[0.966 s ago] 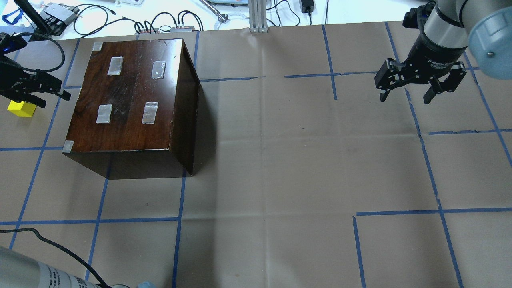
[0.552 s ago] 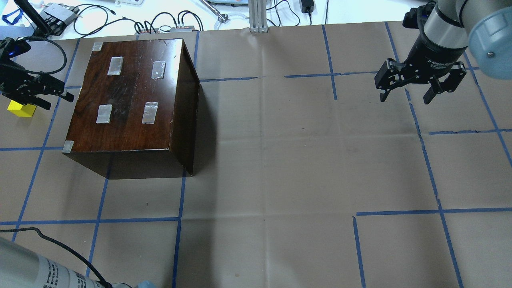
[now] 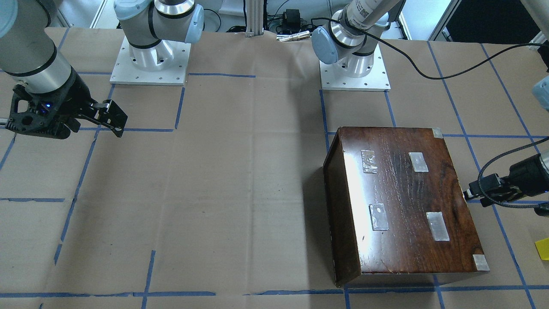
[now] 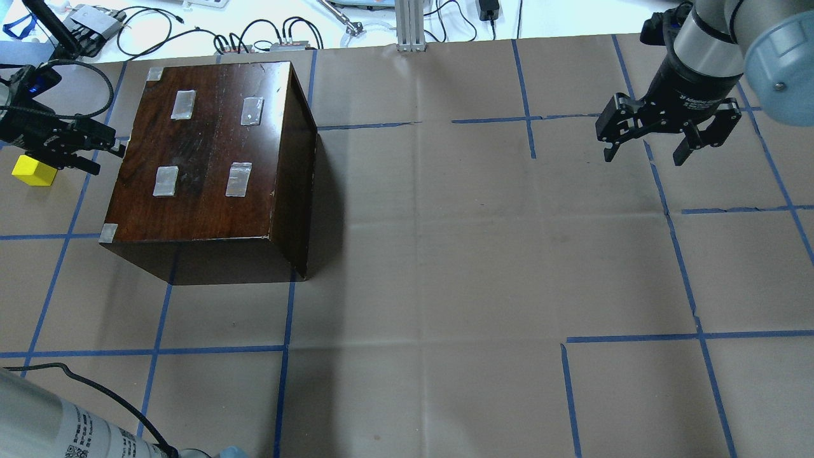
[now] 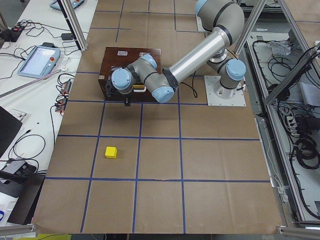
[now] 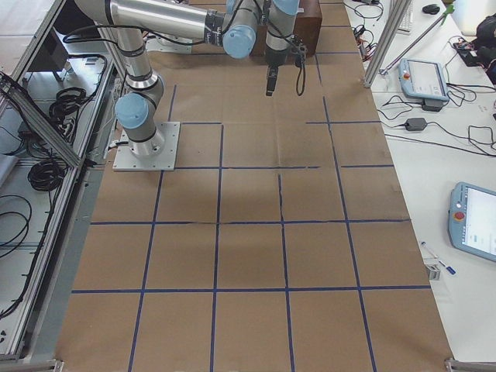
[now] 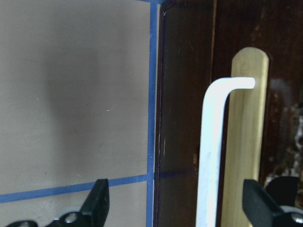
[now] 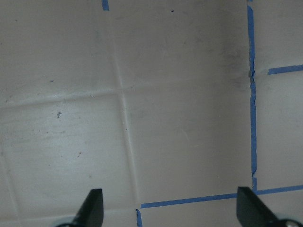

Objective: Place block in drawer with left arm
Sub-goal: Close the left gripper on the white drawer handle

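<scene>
The yellow block [image 4: 35, 170] lies on the paper left of the dark brown box [image 4: 203, 152]; it also shows in the exterior left view [image 5: 110, 152] and at the front-facing view's right edge [image 3: 542, 249]. My left gripper [image 4: 109, 160] is open and empty, between the block and the box's left face. In the left wrist view my left gripper [image 7: 177, 208] faces the box front, with its white handle [image 7: 210, 156] on a brass plate between the spread fingers. The drawer is shut inside the box; its pale tray is hidden. My right gripper [image 4: 645, 152] is open and empty at the far right.
Brown paper with blue tape lines [image 4: 445, 254] covers the table. Cables and devices [image 4: 254, 38] lie beyond the far edge. The robot's base plates [image 3: 150, 64] stand at the back in the front-facing view. The left arm's black cable [image 3: 429, 73] trails over the table.
My left gripper has moved off the block toward the box's left face, so the whole block now shows. The block and the right arm have not moved.
</scene>
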Controlling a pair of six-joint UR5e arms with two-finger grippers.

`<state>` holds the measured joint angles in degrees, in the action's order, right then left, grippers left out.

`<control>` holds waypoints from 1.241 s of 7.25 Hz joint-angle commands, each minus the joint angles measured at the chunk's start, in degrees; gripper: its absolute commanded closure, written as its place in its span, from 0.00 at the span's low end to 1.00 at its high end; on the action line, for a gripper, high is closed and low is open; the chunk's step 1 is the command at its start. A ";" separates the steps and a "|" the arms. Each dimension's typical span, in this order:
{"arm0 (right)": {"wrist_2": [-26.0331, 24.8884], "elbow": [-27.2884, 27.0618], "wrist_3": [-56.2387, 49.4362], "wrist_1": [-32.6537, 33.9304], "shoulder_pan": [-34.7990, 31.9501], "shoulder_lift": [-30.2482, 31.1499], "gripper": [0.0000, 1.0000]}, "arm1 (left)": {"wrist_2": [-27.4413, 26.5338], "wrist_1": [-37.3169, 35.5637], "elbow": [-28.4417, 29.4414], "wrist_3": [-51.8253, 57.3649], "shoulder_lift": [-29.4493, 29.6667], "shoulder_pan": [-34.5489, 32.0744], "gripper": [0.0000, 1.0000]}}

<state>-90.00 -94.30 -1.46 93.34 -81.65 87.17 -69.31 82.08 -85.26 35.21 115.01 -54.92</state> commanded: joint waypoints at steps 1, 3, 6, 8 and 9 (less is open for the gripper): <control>0.00 0.08 -0.03 0.00 0.00 0.02 0.00 | -0.21 0.01 -0.08 0.04 1.09 -0.01 0.01; 0.00 0.00 -0.03 0.00 0.00 0.02 0.00 | -0.29 0.01 -0.17 0.04 1.35 -0.01 0.01; 0.00 0.00 0.06 0.00 0.00 0.02 0.00 | -0.65 0.01 -0.35 0.39 1.35 -0.01 0.01; 0.00 0.00 -0.03 0.00 0.00 0.02 0.00 | -3.27 -0.08 -0.18 0.39 1.88 0.08 0.02; 0.00 0.00 -0.03 0.00 0.00 0.02 0.00 | -3.46 -0.16 -0.09 0.39 2.05 0.08 0.02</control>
<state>-90.00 -94.28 -1.49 93.34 -81.65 87.18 -71.95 81.99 -85.46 35.59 116.76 -54.89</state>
